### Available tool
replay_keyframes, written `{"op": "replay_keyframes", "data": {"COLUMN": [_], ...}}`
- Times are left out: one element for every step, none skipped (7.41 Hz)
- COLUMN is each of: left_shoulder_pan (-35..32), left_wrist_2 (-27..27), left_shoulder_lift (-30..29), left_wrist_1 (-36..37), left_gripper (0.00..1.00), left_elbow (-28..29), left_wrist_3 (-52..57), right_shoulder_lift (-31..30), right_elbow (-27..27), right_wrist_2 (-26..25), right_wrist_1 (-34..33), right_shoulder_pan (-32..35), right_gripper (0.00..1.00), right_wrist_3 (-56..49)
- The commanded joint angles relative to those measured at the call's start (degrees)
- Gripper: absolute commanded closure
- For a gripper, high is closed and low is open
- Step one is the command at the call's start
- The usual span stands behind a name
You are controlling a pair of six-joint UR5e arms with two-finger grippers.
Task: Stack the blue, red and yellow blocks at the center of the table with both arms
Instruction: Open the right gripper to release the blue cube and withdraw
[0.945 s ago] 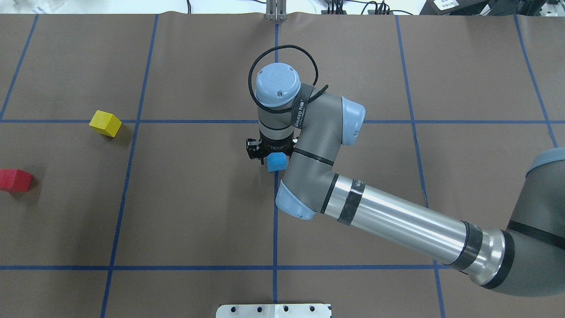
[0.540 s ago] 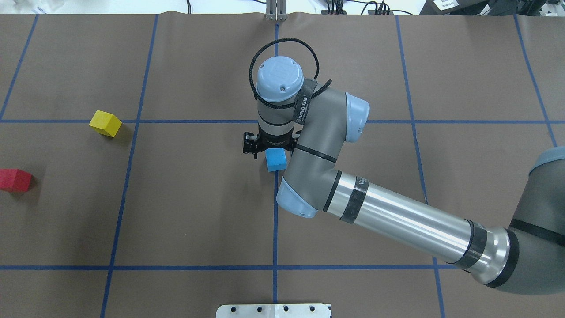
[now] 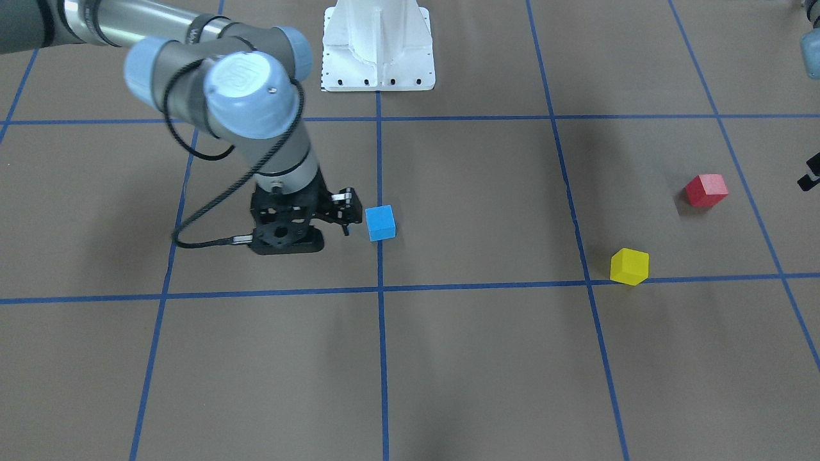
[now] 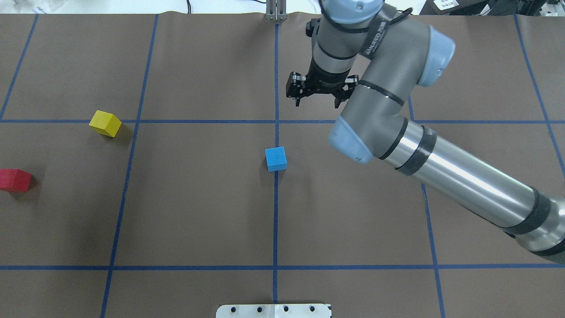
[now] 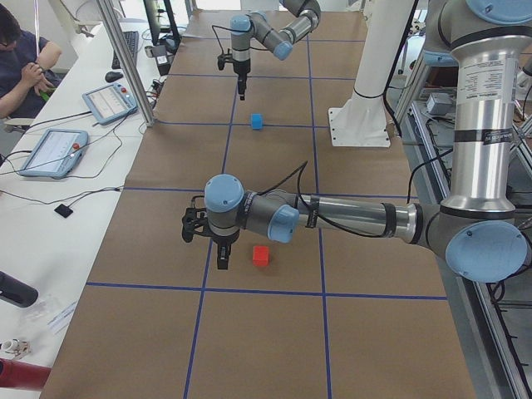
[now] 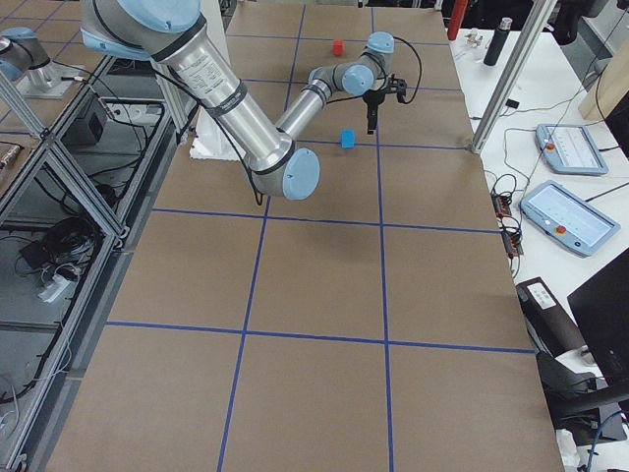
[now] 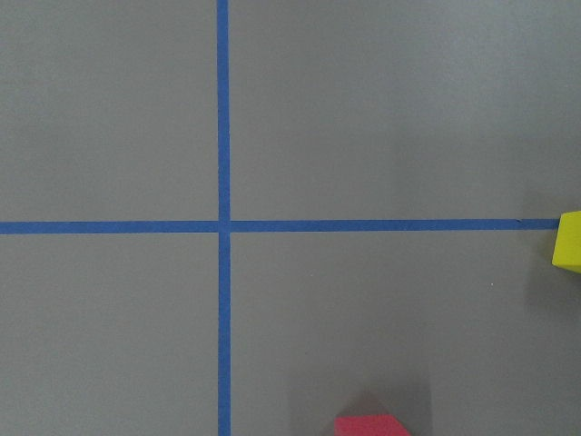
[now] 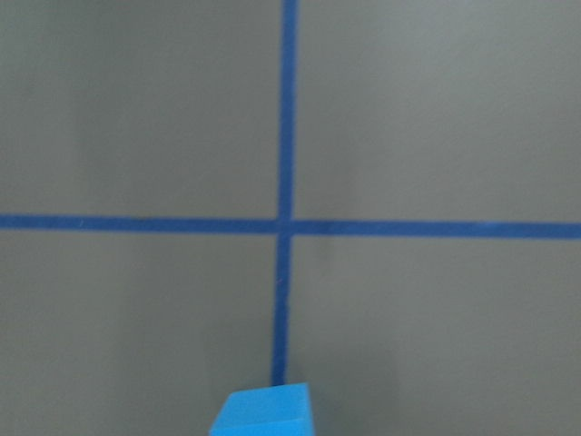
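Since the earlier overhead frames, the right gripper (image 4: 318, 104) has left its position over the blue block (image 4: 276, 159) and now stands toward the far edge of the surface (image 4: 198, 212), at about 1 o'clock from the block; its jaws are spread and empty. The blue block has not moved: it rests alone at the centre of the surface, on the long blue tape line (image 4: 275, 221). The yellow block (image 4: 105, 123) and the red block (image 4: 14, 180) are also unmoved, well apart from the blue block, at its 10 o'clock and 9 o'clock. The overhead view does not show the left arm. The exterior left view shows the left gripper (image 5: 223, 259) near the red block, at the block's 9 o'clock in that view; whether its jaws are spread or clenched cannot be told. The left wrist view shows the red block at 6 o'clock and the yellow block at 3 o'clock, both cut by the frame edge. The right wrist view shows the blue block at 6 o'clock. In the overhead view the right arm (image 4: 441, 168) covers part of the surface.
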Motion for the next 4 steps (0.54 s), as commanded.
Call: {"op": "replay_keyframes", "data": {"left_shoulder_pan": [7.6,10.2,12.1,13.7], "left_wrist_2": [4.6,6.2,7.4,7.4], "left_shoulder_lift": [2.9,4.2,4.9,5.6], "left_wrist_1": [-11.0,-13.3,-14.8,-15.0], "left_gripper": [0.0,0.0,0.0,0.0], "left_elbow": [0.1,0.1,0.1,0.2], "left_wrist_3": [-13.4,-15.7,-16.6,-16.7], "right_shoulder_lift": [-7.7,-9.8,-11.3,-12.2], "right_elbow": [2.7,2.5,2.3,2.3], "right_wrist_2": [2.4,2.3,2.3,2.6], "right_wrist_1": [-1.6,-1.6,-1.3,-0.9], "right_shoulder_pan": [8.9,11.5,12.8,13.3], "right_gripper": [0.01,0.01,0.01,0.01], "right_wrist_3": [-14.3,-19.7,-22.0,-22.4]}}
